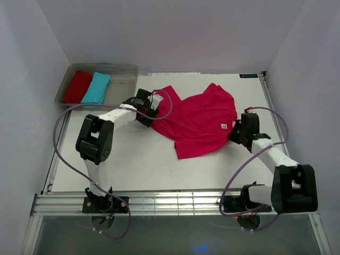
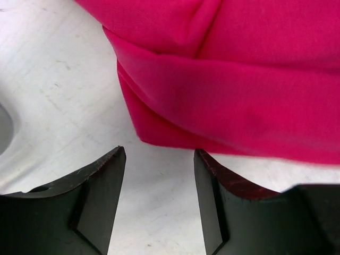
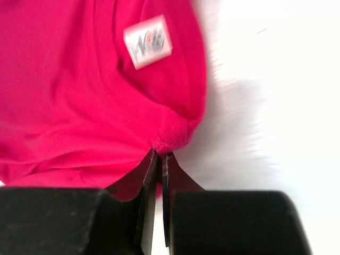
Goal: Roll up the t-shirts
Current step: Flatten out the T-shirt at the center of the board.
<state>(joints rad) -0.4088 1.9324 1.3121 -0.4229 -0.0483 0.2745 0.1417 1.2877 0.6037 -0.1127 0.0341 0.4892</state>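
My right gripper (image 3: 161,155) is pressed together, pinching the magenta t-shirt (image 1: 199,125) at its ribbed edge, below the label (image 3: 148,41). The shirt lies mid-frame in the overhead view, spanning between both arms. My left gripper (image 2: 159,154), spread, faces its folded left edge just ahead.

- A white, flat, faintly scuffed tabletop (image 1: 138,159) is seen;
- a bright magenta-pink cloth t-shirt (image 1: 204,119) is spread crumpled over its middle, toward the far edge;
- a clear rectangular plastic bin (image 1: 121,85) is set at its far left corner.
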